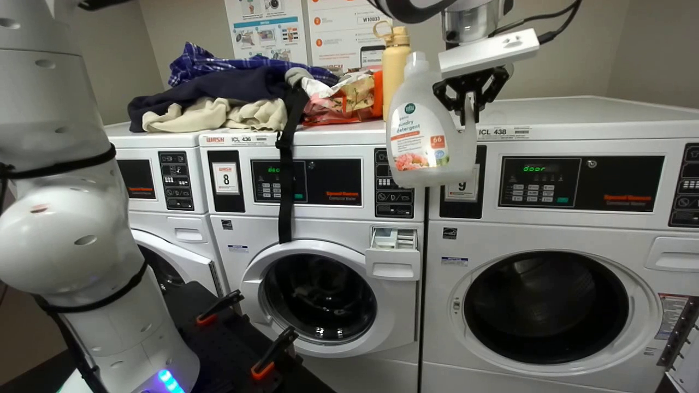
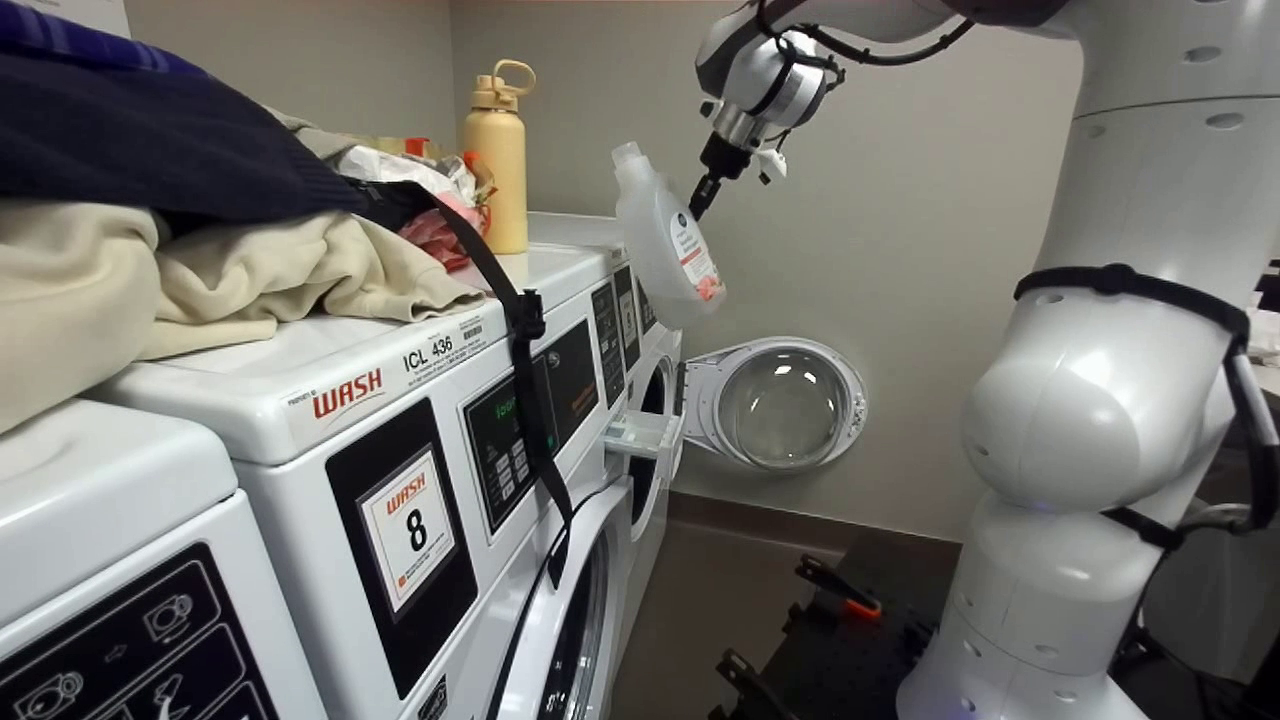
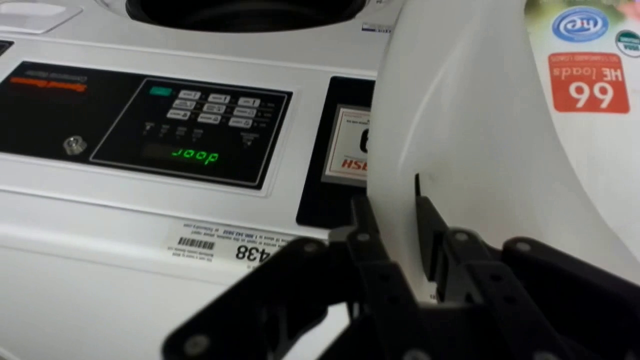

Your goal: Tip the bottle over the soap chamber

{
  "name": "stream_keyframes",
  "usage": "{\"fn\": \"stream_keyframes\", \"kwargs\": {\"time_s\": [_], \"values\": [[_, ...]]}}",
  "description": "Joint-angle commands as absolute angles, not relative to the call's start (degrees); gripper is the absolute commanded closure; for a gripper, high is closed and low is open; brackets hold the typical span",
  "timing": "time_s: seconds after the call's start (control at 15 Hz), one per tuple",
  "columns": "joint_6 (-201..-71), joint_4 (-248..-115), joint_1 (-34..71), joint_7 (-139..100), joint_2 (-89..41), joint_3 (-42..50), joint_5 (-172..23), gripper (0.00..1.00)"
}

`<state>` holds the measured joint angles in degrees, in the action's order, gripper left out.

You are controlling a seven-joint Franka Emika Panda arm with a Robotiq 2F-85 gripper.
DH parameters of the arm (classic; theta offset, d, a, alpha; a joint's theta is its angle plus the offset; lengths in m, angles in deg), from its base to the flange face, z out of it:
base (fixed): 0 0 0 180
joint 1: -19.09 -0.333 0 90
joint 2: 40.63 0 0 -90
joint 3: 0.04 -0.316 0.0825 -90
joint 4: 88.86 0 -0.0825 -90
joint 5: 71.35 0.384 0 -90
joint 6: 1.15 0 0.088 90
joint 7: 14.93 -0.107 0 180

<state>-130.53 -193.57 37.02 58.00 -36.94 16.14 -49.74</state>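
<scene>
The bottle, a whitish translucent detergent jug, shows in both exterior views and the wrist view. My gripper is shut on its moulded handle, one finger on each side. The gripper also shows in an exterior view and the wrist view. The bottle hangs in the air, mostly upright, its neck leaning towards the washers in an exterior view. The soap chamber is a drawer pulled out of washer 8, below the bottle. It also shows in an exterior view.
Clothes and a yellow flask stand on the washer tops. A black strap hangs down washer 8's front. An open round door juts out beyond the drawer. Clamps sit on the black robot base.
</scene>
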Motion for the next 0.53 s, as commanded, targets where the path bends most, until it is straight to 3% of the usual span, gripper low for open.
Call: {"fn": "stream_keyframes", "kwargs": {"time_s": [0.0, 0.47], "values": [[-136.65, -199.2, 35.9, 54.6, -40.01, 15.12, -54.34, 0.94], [-149.06, -208.31, 35.42, 55.07, -42.77, 15.32, -64.77, 0.94]]}}
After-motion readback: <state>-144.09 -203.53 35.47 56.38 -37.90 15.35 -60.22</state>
